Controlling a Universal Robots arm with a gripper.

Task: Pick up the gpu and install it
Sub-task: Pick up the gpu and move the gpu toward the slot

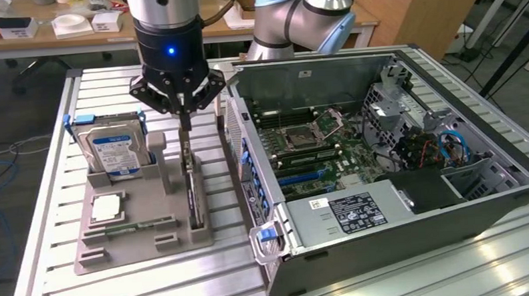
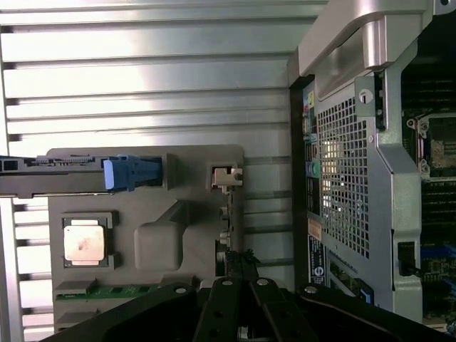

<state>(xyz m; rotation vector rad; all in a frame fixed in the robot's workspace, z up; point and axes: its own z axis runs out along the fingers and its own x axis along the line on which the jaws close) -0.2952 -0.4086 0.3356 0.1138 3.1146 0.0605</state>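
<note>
The gpu (image 1: 194, 191) is a thin dark card standing on edge in a slot of the grey holder (image 1: 135, 244). It runs along the holder's right side, from its far end toward its near end. My gripper (image 1: 185, 127) hangs straight down over the card's far end. Its black fingers are shut together, with the tips at the card's top edge. Whether they pinch the card cannot be told. In the wrist view the gripper (image 2: 240, 276) closes to a point just behind the gpu's dark edge (image 2: 239, 260), above the holder (image 2: 185, 160).
The open computer case (image 1: 382, 169) lies at the exterior view's right, close beside the holder, with its motherboard (image 1: 318, 152) exposed. The holder also carries a hard drive (image 1: 113, 151), a processor chip (image 1: 106, 207) and a green memory stick (image 1: 134, 227). Everything rests on a slatted metal table (image 1: 44, 198).
</note>
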